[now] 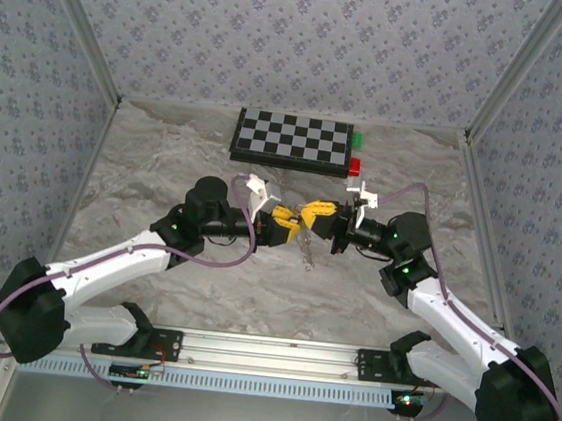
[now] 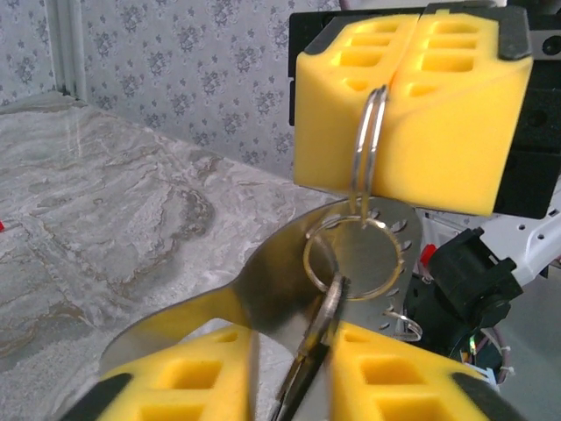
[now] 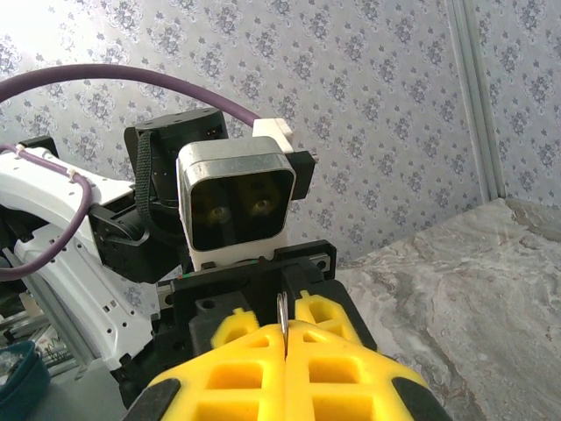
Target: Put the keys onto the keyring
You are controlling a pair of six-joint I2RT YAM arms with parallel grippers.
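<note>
Both grippers meet tip to tip above the middle of the table. My right gripper (image 1: 322, 218) (image 3: 285, 342) is shut on the keyring (image 2: 368, 140), a thin silver double loop seen edge-on (image 3: 282, 309). The loop hangs down from the right fingers (image 2: 412, 105). Under it a small round ring (image 2: 355, 259) lies against a shiny flat metal piece (image 2: 263, 289). The key (image 2: 323, 324), dark below and silvery above, stands edge-on between the fingers of my left gripper (image 1: 285, 221) (image 2: 294, 377). It touches the right-hand one, and a narrow gap shows on its other side. Something small and metallic (image 1: 307, 253) dangles below the fingertips.
A folded chessboard (image 1: 291, 139) lies at the back of the marbled table (image 1: 165, 168). A red block (image 1: 355, 165) and a green block (image 1: 357, 138) sit at its right end. Patterned walls close in the back and both sides.
</note>
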